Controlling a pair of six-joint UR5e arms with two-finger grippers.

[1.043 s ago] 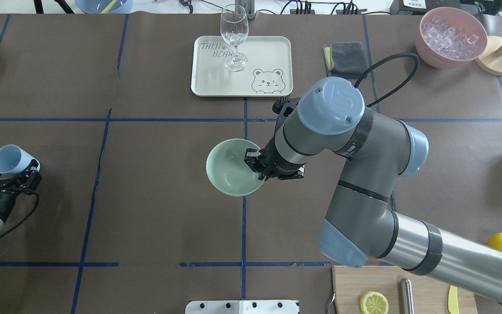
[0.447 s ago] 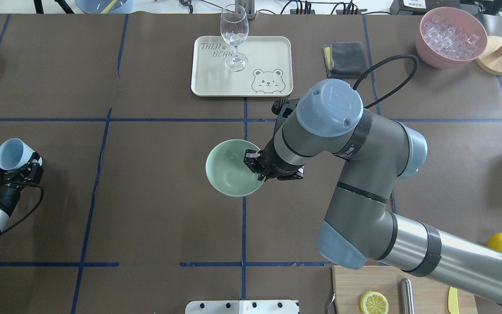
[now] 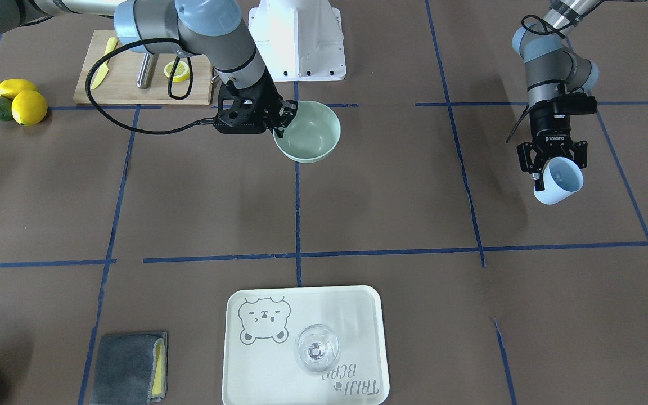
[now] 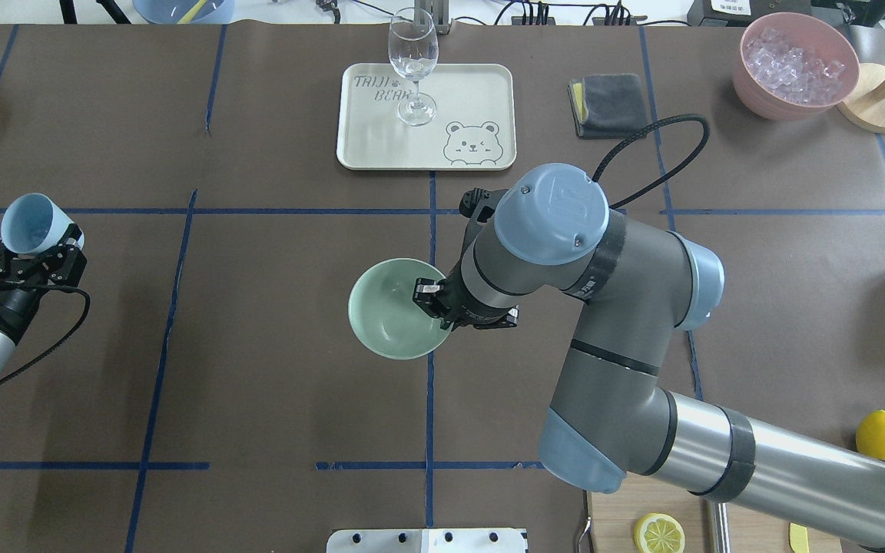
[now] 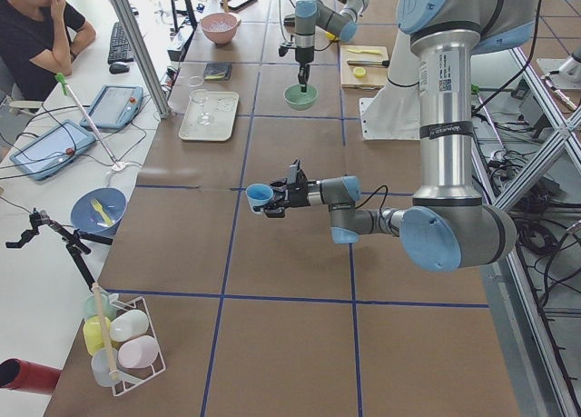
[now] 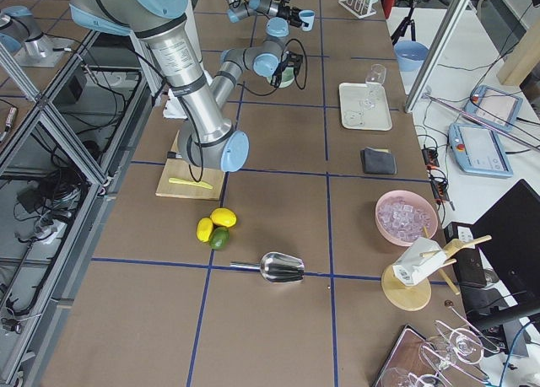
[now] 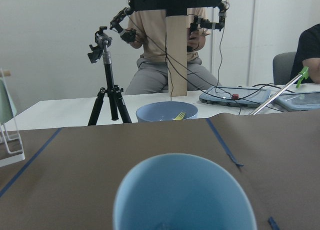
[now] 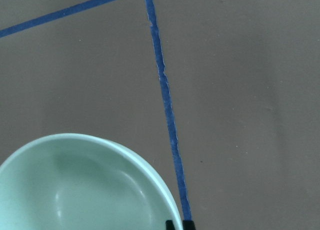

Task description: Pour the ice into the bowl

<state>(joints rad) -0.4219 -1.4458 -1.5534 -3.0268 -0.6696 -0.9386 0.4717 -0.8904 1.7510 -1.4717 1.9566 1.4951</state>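
Across the middle of the counter point(image 4: 273, 369), the right arm point(image 4: 627, 330) reaches in from the near right corner. A second ago it stood slightly farther right and nearer the far edge. It has since drawn the bowl point(image 4: 381, 311) a little toward the left edge and the robot's own edge. The right gripper point(image 4: 433, 307) pinches the bowl's right rim, one finger inside the wall and one outside. The bowl is lifted clear of the surface. It looks empty.

By the left edge, the left gripper point(image 4: 41, 247) is clamped around the cup point(image 4: 28, 223), which has travelled toward the far edge over the same second. The cup is about upright, its mouth facing up. The two vessels are well apart, so both arms appear to be closing the gap ahead of a pour that has not yet begun.

Ice point(image 4: 794, 60) plainly fills the pink bowl point(image 4: 750, 88) at the far right corner. Whether any lies in the cup cannot be made out; the left wrist view shows only a faint shape at its bottom.
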